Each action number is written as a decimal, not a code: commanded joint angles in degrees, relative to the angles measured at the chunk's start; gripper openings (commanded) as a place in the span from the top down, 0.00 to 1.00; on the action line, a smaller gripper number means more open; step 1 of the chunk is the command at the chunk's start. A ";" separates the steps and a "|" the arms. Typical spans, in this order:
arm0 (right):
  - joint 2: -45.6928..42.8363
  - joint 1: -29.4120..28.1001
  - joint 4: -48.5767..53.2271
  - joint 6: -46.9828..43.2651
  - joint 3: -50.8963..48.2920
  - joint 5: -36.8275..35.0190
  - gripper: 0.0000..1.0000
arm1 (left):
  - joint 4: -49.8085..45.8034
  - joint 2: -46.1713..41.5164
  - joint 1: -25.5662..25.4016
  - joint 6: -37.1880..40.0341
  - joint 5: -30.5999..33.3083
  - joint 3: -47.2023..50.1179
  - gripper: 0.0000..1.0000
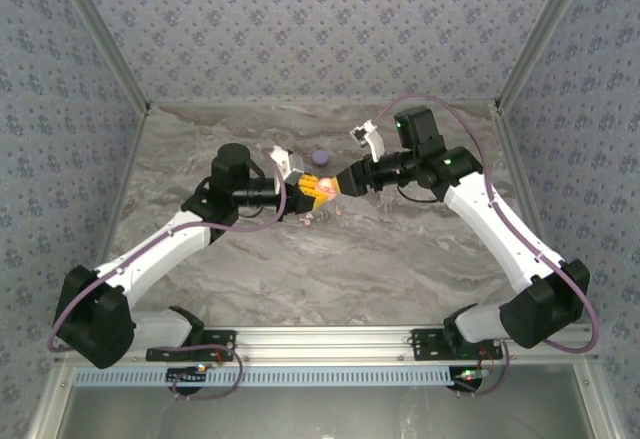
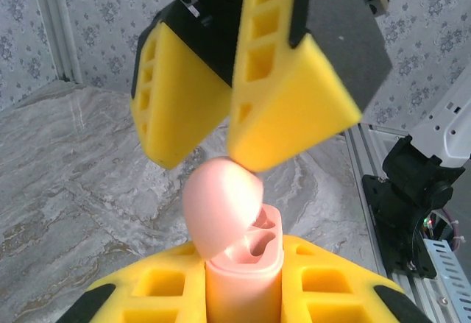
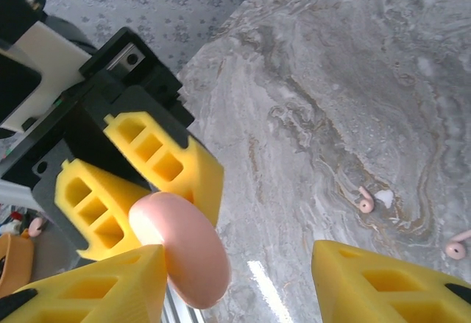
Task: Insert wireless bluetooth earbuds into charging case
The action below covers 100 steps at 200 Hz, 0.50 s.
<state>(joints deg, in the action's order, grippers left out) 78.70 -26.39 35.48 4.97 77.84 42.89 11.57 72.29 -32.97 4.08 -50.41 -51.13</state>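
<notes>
The grey marbled table [image 1: 400, 259] was spanned by both arms, which were brought together over its middle. The left gripper [image 1: 308, 190] was seen clamped tight on a pink charging case [image 2: 243, 279], which was held upright between its yellow fingers [image 2: 335, 282], clear of the table. The case's rounded lid [image 2: 221, 205] was hinged open and tipped to one side, and two sockets [image 2: 257, 238] were exposed in the top of the body. The right gripper [image 1: 335, 185] was held just above the lid with its jaws parted about halfway and nothing gripped between them; whether one finger [image 3: 96, 286] was touching the lid could not be told. A lilac round case [image 1: 321, 156] was left lying farther back on the table. Two pinkish wireless bluetooth earbuds [image 3: 366, 202] were seen lying loose on the table, a little apart from each other and outside the pink case.
</notes>
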 commanded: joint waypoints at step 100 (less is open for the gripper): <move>2.37 0.82 0.47 1.88 1.57 -4.75 0.44 | 3.74 -2.37 -1.12 1.41 -3.84 -0.19 0.92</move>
<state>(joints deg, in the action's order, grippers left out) 79.77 -25.74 34.96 6.22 78.06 39.35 11.05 71.99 -33.43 4.12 -51.40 -51.03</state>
